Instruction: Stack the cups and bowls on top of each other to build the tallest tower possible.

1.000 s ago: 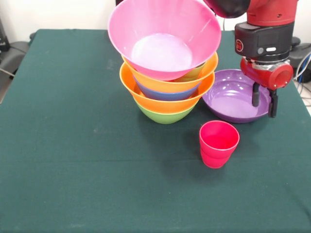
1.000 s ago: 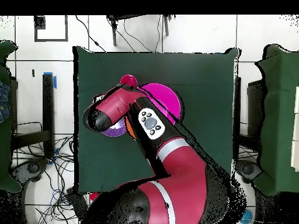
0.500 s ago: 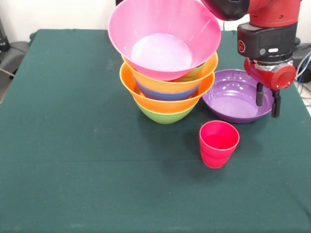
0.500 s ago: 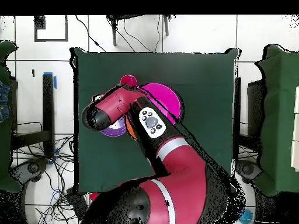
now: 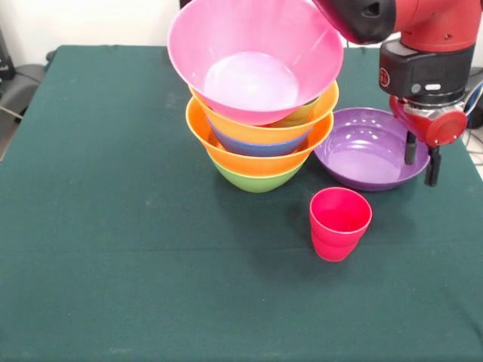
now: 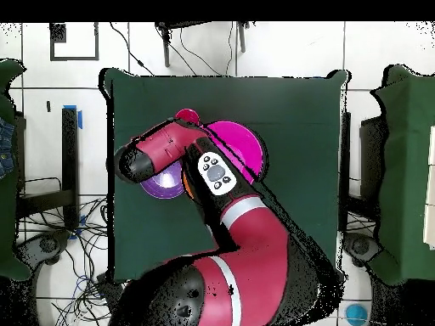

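The tower point(image 5: 256, 113), a nested pile of glossy plastic bowls, stands mid-desk on the dark green cloth point(image 5: 113, 249): a green bowl point(image 5: 256, 179) at the base, two orange bowls above it, and a tilted large pink bowl point(image 5: 253, 56) on top. The wide shallow purple bowl point(image 5: 362, 151) sits just beside it. A red tapered plastic cup point(image 5: 339, 224) stands nearer the camera, apart. The pincer point(image 5: 421, 162) hangs at the purple bowl's outer rim, its two dark fingers wide apart and seemingly empty.

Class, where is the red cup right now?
In the front view, the red cup stands upright on the green cloth, right of centre, just in front of the purple bowl and the tower, touching neither.
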